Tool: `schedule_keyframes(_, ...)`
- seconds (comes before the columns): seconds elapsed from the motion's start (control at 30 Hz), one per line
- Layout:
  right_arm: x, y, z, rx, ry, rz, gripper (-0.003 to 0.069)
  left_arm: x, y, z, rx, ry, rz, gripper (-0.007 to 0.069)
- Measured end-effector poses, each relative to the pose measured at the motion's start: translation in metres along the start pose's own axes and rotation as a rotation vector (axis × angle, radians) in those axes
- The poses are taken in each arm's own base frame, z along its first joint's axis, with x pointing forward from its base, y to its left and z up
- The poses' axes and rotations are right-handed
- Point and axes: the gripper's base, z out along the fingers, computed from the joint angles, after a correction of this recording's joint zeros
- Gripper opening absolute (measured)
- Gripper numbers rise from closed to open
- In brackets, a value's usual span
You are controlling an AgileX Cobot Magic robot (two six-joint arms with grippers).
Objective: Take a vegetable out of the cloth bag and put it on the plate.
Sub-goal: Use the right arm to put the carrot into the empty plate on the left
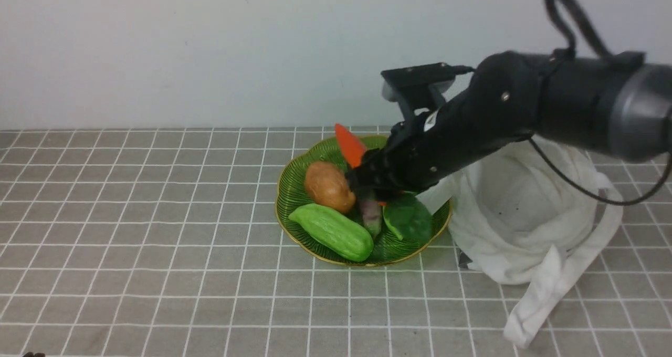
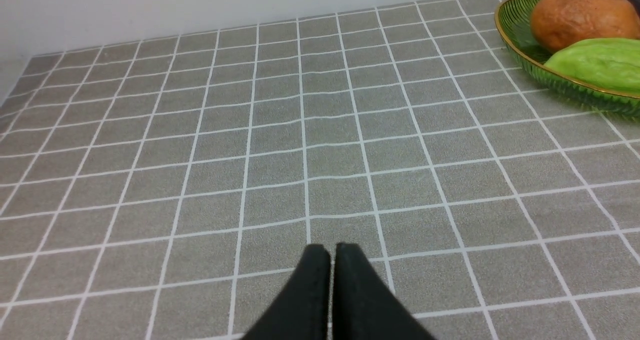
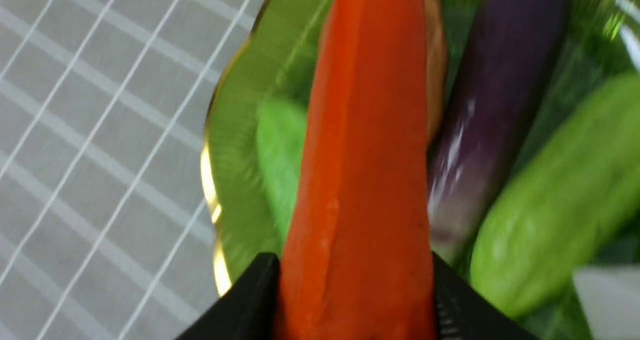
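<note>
My right gripper (image 1: 367,181) is shut on the orange carrot (image 1: 349,144) and holds it tilted over the green plate (image 1: 283,210), tip pointing up and away. In the right wrist view the carrot (image 3: 365,155) fills the space between the two black fingers of the gripper (image 3: 350,265). Its dark green leaves (image 1: 407,218) hang over the plate below the gripper. The white cloth bag (image 1: 525,215) slumps right of the plate, under my right arm. My left gripper (image 2: 332,247) is shut and empty, low over bare tablecloth left of the plate (image 2: 520,45).
A brown potato (image 1: 328,186), a light green gourd (image 1: 331,231) and a purple eggplant (image 1: 370,212) lie on the plate. A bag strap (image 1: 541,294) trails toward the front right. A white wall stands behind the grey checked tablecloth (image 1: 131,231).
</note>
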Motion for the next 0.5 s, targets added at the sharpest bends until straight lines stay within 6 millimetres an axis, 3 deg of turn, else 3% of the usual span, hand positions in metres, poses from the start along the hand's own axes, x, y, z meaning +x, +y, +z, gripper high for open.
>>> schedule_keyframes(0.13,0.0,-0.009,0.022,0.03,-0.057,0.036,0.0306,0.0,0.0,0.0,0.0,0.0,0.0,-0.0005)
schedule_keyframes(0.23,0.002,-0.013,0.037,0.043,-0.077,0.052,0.0345,0.0,0.0,0.0,0.0,0.0,0.0,-0.0005)
schedule_keyframes(0.43,0.0,-0.016,0.043,0.051,-0.113,0.06,0.0574,0.0,0.0,0.0,0.0,0.0,0.0,-0.0005)
schedule_keyframes(0.5,-0.002,-0.016,0.037,0.049,-0.11,0.064,0.0613,0.0,0.0,0.0,0.0,0.0,0.0,-0.0005)
